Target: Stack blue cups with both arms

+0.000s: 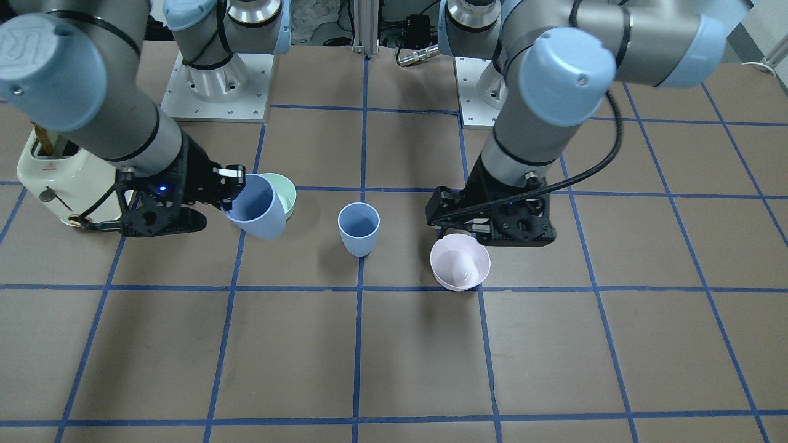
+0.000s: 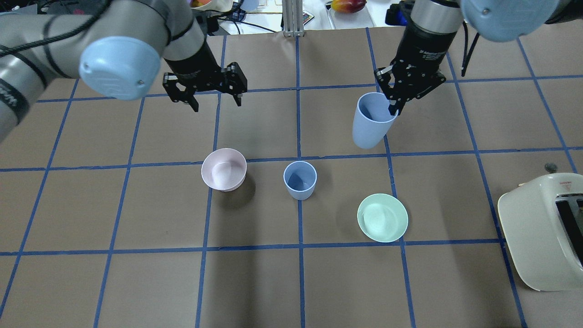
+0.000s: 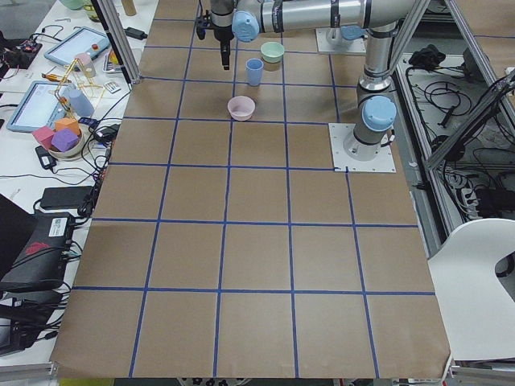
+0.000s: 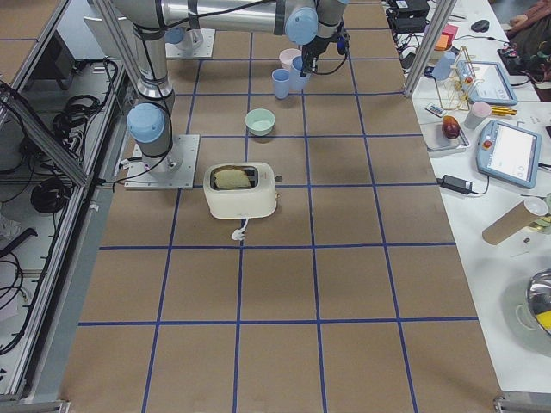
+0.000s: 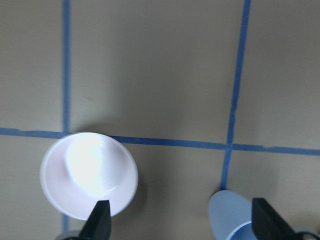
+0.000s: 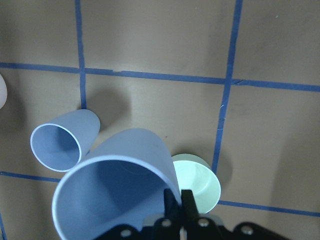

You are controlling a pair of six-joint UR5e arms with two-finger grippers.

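Note:
One blue cup (image 2: 300,180) stands upright at the table's middle; it also shows in the front view (image 1: 359,229) and at the bottom of the left wrist view (image 5: 235,217). My right gripper (image 2: 393,107) is shut on the rim of the other blue cup (image 2: 371,120) and holds it tilted above the table, back and to the right of the standing cup. The right wrist view shows the held cup (image 6: 115,185) with one finger (image 6: 187,202) at its rim. My left gripper (image 2: 205,93) is open and empty, in the air behind the pink bowl.
A pale pink bowl (image 2: 224,169) sits left of the standing cup. A mint-green bowl (image 2: 382,217) sits to its front right. A cream toaster (image 2: 542,237) stands at the right edge. Blue tape lines grid the brown table.

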